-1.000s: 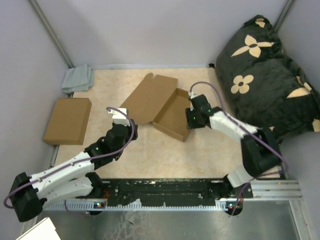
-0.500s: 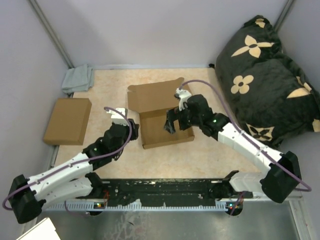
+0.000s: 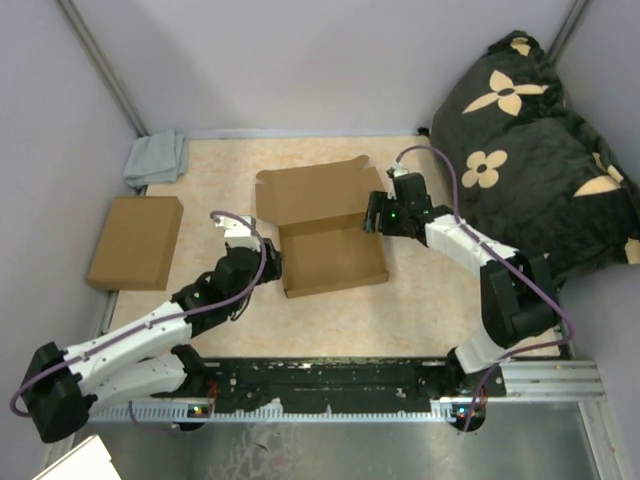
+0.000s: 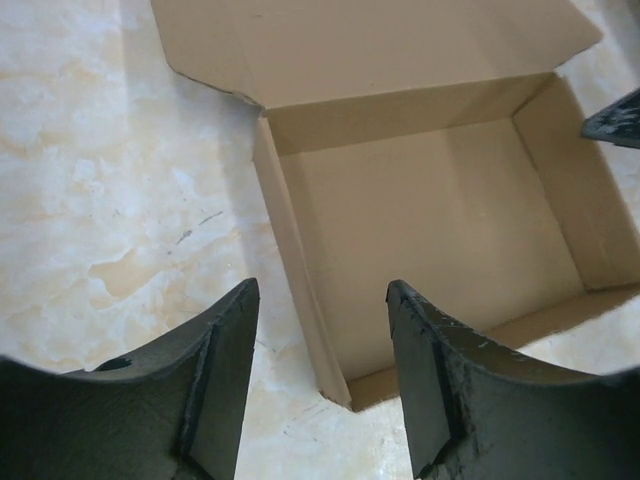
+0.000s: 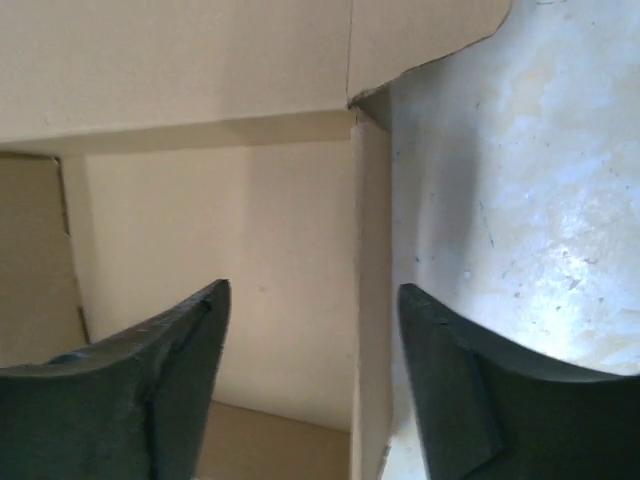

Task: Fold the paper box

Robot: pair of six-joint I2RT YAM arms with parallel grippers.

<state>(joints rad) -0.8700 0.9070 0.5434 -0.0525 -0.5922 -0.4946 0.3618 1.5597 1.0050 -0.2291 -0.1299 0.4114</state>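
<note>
A brown paper box (image 3: 330, 255) sits open near the middle of the beige marbled worktop (image 3: 430, 300), its four walls standing and its lid flap lying flat on the far side. The left gripper (image 3: 268, 262) hovers at the box's left wall, jaws spread and holding nothing. In the left wrist view, that wall lines up with the gap between its fingers (image 4: 225, 385). The right gripper (image 3: 372, 212) is at the far right corner, jaws likewise spread and empty, and the right wall runs between them in the right wrist view. Whether either gripper touches the cardboard cannot be told. A closed cardboard box (image 3: 135, 241) lies well to the left, a grey cloth (image 3: 157, 157) lies in the far left corner, and a black flowered cushion (image 3: 530, 150) rests at right.
</note>
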